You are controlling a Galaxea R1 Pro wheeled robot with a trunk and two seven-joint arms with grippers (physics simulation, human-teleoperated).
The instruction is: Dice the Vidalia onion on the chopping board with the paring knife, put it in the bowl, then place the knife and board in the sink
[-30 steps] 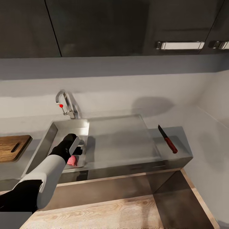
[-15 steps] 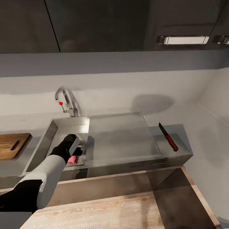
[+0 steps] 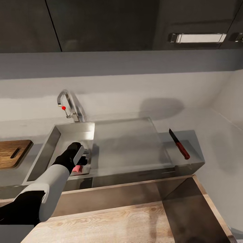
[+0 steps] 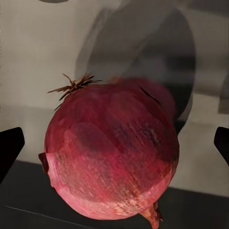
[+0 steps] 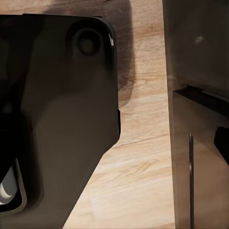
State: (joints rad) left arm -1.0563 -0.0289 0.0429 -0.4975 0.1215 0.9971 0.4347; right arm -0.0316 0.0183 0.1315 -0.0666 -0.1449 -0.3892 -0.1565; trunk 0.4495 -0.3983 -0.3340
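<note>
My left gripper (image 3: 82,161) is down in the basin of the sink (image 3: 50,148), near the basin's front wall. Through the left wrist camera I see its two dark fingertips (image 4: 9,148) spread wide at either edge of the picture, with the Vidalia onion (image 4: 112,152) between them. There is a visible gap on each side, so the pincer is open and has hold of nothing; the pads stand apart from the skin. The onion sits on the steel floor of the basin, its dry root tuft pointing away from the wrist. From the head camera only a sliver of the onion (image 3: 78,168) peeks out just under the gripper.

Beyond the gripper, at the back of the basin, stands the chrome tap (image 3: 67,104) with its red dot. To the gripper's right lies the flat steel drainer (image 3: 128,143), and past that, on the countertop (image 3: 192,140) well apart from the gripper, the paring knife (image 3: 179,144) lies flat with its dark blade pointing toward the wall and its red handle toward me. To the gripper's left, outside the sink, one end of the chopping board (image 3: 13,153) shows with its handle slot.

In the right wrist camera I see one dark fingertip (image 5: 222,141), over the wood-plank floor (image 5: 143,157) beside a glossy black cabinet (image 5: 200,143). I cannot tell how far that pincer is open.
</note>
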